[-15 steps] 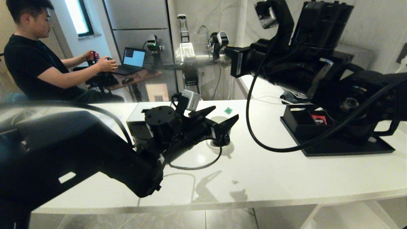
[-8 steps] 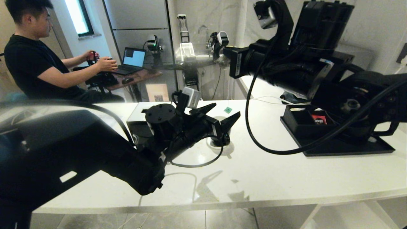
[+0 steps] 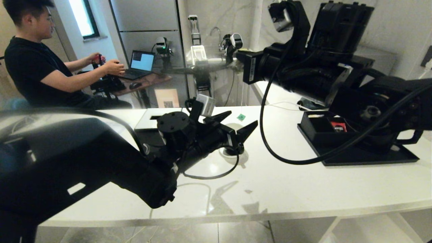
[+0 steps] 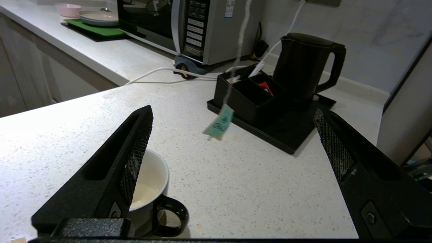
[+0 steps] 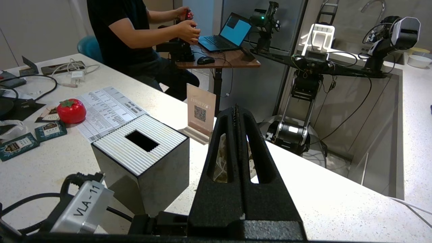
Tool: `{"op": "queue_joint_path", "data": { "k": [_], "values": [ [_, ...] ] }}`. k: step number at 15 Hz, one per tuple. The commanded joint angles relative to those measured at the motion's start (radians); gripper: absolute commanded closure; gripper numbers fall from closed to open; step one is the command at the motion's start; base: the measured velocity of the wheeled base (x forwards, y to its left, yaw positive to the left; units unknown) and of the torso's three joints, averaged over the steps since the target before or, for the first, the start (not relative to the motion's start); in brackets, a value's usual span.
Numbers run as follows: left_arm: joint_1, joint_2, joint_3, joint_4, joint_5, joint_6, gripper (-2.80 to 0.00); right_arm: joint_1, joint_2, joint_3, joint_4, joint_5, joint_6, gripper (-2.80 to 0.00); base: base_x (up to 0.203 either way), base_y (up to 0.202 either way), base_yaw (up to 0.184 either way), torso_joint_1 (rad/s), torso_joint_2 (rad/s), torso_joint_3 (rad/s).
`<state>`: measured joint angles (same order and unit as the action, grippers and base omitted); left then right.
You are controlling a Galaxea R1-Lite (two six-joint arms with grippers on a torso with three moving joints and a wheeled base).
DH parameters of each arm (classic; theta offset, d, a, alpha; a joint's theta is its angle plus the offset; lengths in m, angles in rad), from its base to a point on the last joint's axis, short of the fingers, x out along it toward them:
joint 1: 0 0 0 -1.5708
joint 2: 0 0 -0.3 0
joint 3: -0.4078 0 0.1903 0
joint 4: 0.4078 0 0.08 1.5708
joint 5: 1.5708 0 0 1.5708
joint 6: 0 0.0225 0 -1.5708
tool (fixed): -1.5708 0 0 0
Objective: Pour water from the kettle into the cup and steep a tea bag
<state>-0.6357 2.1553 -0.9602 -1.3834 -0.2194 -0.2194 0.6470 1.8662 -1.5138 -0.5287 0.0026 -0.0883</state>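
The jaws of the right gripper [image 5: 236,111] are seen pressed together on the tea bag [image 5: 221,162], whose pale body shows just behind the closed fingers in the right wrist view. From that raised grip a thin white string [image 4: 238,50] hangs straight down, so the bag's long axis is vertical, and its green tag [image 4: 218,123] dangles above the counter [image 3: 287,189].

The jaws of the left gripper [image 3: 240,123] are spread wide and empty, held low over the counter. The cup [image 4: 148,187] stands just under and beside one of its fingers [image 4: 131,158], with the tag hanging between the two fingers and somewhat farther out. The tag is therefore judged to hang beyond the cup's rim, toward the tray, not over its white inside; a sideways shift of the right arm toward the cup would be needed before lowering.

The kettle [image 4: 305,67] stands on its black tray [image 4: 270,135], well apart from the cup.
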Motion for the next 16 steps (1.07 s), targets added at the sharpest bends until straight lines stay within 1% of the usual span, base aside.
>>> {"op": "queue_joint_path", "data": {
  "k": [1,16],
  "values": [
    [-0.009,0.006,0.0,-0.008,-0.002,-0.002,-2.8,0.0,0.001,-0.002,-0.004,0.0,-0.001,0.0,0.0,0.0,0.0,0.0,0.0,0.0],
    [-0.009,0.012,-0.005,-0.017,-0.002,-0.006,-2.8,0.0,0.001,-0.002,-0.002,0.0,-0.001,0.0,0.0,0.0,0.0,0.0,0.0,0.0]
  ]
}}
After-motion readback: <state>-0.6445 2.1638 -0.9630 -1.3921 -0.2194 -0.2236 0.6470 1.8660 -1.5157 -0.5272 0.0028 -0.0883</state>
